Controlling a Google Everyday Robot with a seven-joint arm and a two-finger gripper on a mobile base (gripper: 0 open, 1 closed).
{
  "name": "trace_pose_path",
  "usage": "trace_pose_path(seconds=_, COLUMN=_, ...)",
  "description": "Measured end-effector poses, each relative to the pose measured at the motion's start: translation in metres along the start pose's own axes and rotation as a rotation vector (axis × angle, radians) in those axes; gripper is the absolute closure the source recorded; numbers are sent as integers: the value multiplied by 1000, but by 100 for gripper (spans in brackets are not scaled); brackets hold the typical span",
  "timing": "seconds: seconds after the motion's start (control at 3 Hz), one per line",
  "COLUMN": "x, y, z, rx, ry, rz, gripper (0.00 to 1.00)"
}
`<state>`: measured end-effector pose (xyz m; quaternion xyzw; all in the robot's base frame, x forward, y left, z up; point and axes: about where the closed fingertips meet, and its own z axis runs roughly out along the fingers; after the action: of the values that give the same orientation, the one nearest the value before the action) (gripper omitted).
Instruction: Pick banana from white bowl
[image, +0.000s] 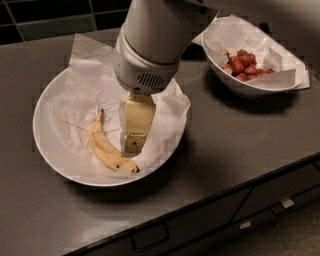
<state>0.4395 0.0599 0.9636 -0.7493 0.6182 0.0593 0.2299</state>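
- The gripper (133, 145) hangs above the white bowl (40, 142), just right of the banana (107, 150). From here the jaws read as one block, so I cannot tell whether they are spread or pressed together.
- The banana lies loose on the crumpled paper (85, 95), stem towards the back, dark tip by the near rim.
- It looks light, soft and spotty-ripe, so it would likely bruise under a hard squeeze and could roll on that paper.
- Best hold, I'd say, is a gentle pinch across the thick middle, not the stem.
- The bowl of red pieces (240, 90) sits well apart on the worktop (240, 145).
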Motion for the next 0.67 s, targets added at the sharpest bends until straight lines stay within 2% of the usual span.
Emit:
trace_pose_path(seconds=0.33, x=0, y=0, z=0, rx=1, ry=0, rz=0, gripper=0)
trace_pose_path(seconds=0.67, x=-6, y=0, z=0, rx=28, ry=-10, rz=9, gripper=18)
